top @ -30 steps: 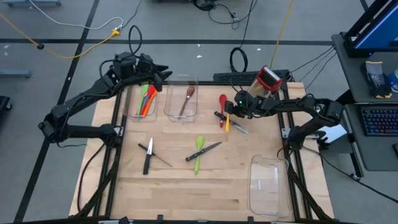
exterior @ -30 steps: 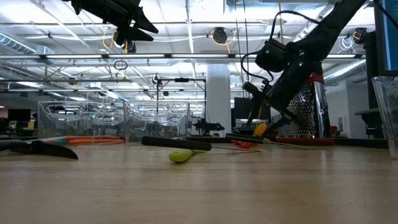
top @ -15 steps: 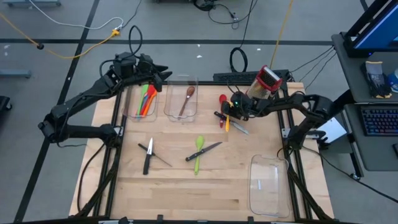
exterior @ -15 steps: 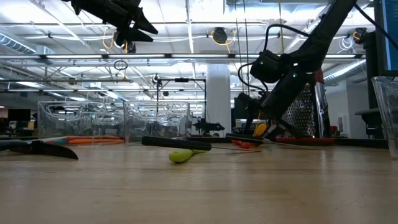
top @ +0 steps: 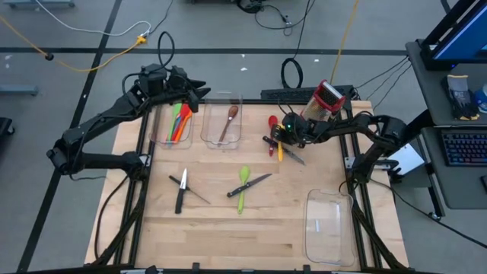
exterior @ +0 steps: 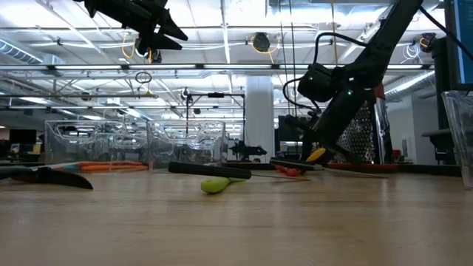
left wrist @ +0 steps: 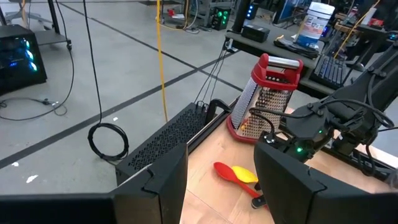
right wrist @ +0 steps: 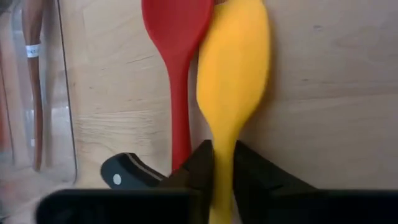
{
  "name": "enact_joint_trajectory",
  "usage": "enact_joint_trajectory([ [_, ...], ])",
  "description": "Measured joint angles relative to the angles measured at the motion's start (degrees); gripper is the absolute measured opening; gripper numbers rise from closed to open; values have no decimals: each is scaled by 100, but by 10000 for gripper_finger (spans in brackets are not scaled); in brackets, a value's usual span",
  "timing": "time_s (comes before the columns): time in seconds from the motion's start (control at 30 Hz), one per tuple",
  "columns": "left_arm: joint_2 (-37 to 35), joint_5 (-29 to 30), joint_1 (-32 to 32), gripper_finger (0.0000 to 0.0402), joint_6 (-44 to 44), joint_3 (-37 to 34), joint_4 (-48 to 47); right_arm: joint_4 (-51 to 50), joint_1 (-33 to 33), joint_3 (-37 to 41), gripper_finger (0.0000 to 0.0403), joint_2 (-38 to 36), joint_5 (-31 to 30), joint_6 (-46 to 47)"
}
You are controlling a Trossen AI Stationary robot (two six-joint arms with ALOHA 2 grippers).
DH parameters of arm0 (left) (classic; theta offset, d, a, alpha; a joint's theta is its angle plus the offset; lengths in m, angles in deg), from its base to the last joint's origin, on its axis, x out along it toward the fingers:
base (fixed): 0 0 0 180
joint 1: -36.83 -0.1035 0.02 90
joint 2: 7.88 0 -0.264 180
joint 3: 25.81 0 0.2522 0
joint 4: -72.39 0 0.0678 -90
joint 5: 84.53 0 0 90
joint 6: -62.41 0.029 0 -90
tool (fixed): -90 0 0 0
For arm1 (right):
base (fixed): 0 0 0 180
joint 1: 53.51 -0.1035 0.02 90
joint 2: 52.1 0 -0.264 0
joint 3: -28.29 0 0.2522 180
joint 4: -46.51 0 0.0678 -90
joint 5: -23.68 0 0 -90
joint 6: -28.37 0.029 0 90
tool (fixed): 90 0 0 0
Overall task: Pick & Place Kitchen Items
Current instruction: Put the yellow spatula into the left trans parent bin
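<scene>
Right gripper (right wrist: 222, 163) pinches the yellow spoon (right wrist: 231, 81) handle — lift straight, clear of the red spoon (right wrist: 177, 37); left gripper (left wrist: 221, 180) hangs half-open, empty.

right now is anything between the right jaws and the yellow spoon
Nothing visible: the right gripper already has its jaws closed on the yellow spoon handle. The red spoon lies touching alongside it, and a black-handled knife sits just beside the jaws, so lifting might nudge either.
</scene>
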Motion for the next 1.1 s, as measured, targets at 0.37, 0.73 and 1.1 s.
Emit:
enact_joint_trajectory([
  [0.37,0,-4,0,189,-21,0,1,-74,26,12,10,-947,-322,-364],
  [0.73,0,-920,264,189,-580,0,47,554,-178,15,10,-2510,-303,-937],
  [1.1,332,-872,1380,189,-2024,-4,1013,2568,-210,4,10,-2920,564,-1226],
])
